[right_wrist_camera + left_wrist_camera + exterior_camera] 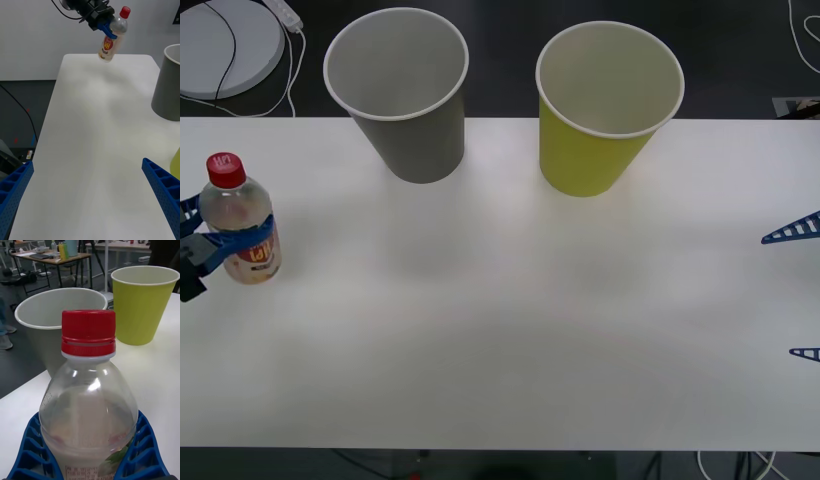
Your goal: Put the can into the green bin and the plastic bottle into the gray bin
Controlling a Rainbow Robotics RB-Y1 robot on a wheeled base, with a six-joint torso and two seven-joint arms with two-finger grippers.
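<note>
White tabletop (500, 330) lies before us, our left gripper (220, 245) clenched round the small clear red-capped plastic bottle (240, 225) at the table's left edge, holding it upright and raised for the gray paper-cup-shaped bin (405, 90), while our right gripper (798, 290) waits released at the right.

Front view's edges crop both pincers — left pincer (194, 252), right pincer (802, 292).

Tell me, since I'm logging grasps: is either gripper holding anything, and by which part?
The left gripper holds the small clear plastic bottle with a red cap around its body, below the shoulder. The right gripper is open and holds nothing.
</note>
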